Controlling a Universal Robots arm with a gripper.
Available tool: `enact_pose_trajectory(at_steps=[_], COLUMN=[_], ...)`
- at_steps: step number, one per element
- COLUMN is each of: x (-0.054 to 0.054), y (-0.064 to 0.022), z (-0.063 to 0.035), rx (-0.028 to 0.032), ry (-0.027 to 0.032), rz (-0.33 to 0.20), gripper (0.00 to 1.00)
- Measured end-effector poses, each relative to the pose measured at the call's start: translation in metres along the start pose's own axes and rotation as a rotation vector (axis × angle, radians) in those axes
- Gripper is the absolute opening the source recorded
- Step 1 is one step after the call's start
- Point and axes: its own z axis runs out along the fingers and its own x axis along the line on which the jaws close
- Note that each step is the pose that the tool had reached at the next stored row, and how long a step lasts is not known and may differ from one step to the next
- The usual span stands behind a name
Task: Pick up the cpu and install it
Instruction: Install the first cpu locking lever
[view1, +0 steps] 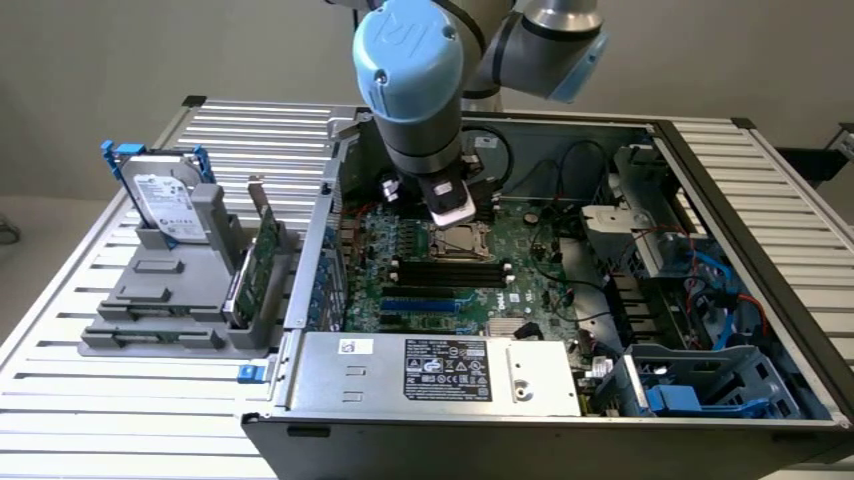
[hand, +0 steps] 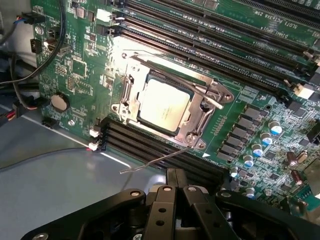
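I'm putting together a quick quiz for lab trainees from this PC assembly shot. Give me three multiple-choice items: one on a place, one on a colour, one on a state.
1. Where is the cpu?
A. on the floor
B. in the socket
C. in a person's hand

2. The motherboard is:
A. green
B. red
C. white

3. The gripper is:
A. open wide
B. shut on a cable
C. shut, holding nothing

Answers: 1 B, its silvery top sits inside the socket's metal frame; 2 A, its surface shows green in both views; 3 C, the fingers meet with nothing between them.
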Motion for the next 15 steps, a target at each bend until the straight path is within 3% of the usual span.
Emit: enact_pose_trajectory(at_steps=[6,13,15], x=[-0.0011,-0.0012,-0.0006], y=[0.0034,0.0034,-0.0008], z=[0.0064,0.0073,0.0102], rx=[0.0012,0.0123,0.0083], ry=[-0.0028,-0.0197,-0.0227], rz=[-0.005,-0.041,-0.044], gripper=[0.11,0.11,0.11])
